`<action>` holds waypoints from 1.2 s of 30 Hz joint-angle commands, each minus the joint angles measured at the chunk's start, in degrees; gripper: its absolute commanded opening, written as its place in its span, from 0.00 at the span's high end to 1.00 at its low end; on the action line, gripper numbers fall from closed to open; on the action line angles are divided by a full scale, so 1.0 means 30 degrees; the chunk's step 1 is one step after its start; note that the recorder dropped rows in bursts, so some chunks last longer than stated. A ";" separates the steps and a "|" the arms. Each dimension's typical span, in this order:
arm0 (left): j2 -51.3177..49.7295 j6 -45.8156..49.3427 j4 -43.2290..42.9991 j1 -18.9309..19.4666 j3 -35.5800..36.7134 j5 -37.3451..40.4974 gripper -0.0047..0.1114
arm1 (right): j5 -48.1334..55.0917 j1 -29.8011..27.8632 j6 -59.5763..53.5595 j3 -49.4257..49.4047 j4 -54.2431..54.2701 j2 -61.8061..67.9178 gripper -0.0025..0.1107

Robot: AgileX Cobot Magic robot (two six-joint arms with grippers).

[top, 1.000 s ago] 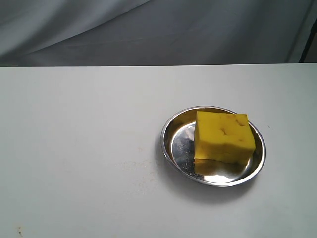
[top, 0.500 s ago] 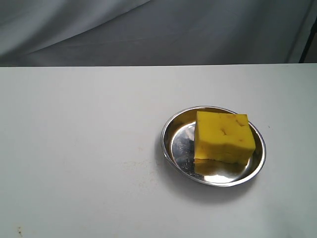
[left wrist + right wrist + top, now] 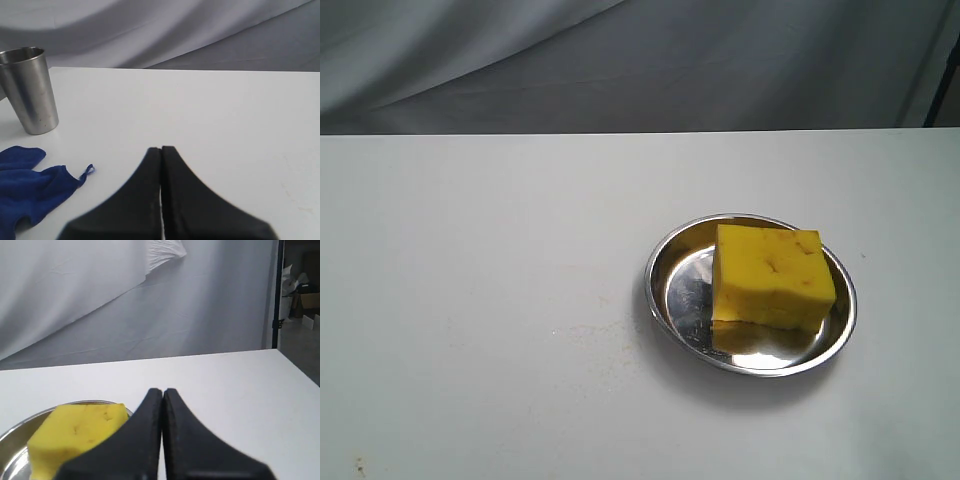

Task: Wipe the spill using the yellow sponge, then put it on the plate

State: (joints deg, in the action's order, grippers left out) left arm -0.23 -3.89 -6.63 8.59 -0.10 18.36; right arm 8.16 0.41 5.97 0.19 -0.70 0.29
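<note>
The sponge lies flat in the plate, toward its 3 o'clock side in the exterior view. Its long axis runs roughly 9 to 3, with the far corners close to the rim. No brown spill shows on the table, only faint marks off the plate's 8 o'clock. The left gripper and right gripper each have jaws pressed together on nothing. The job looks done; what remains is probably keeping both arms clear without nudging the plate.
</note>
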 commanded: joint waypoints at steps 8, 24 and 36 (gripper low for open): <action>0.0078 -0.0072 0.0010 -0.0071 0.0034 -0.0123 0.96 | 0.2261 -0.0137 -0.2206 -0.0065 0.2682 -0.0097 0.98; 0.0078 -0.0072 0.0010 -0.0071 0.0034 -0.0123 0.96 | 0.3428 -0.0114 -0.5973 -0.0065 0.4643 -0.0097 0.98; 0.0078 -0.0072 0.0010 -0.0071 0.0034 -0.0123 0.96 | 0.3428 -0.0114 -0.5975 -0.0065 0.3216 -0.0097 0.98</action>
State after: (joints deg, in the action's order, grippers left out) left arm -0.23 -3.89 -6.63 8.59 -0.10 18.36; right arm 18.34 0.41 -11.65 0.19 9.78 0.29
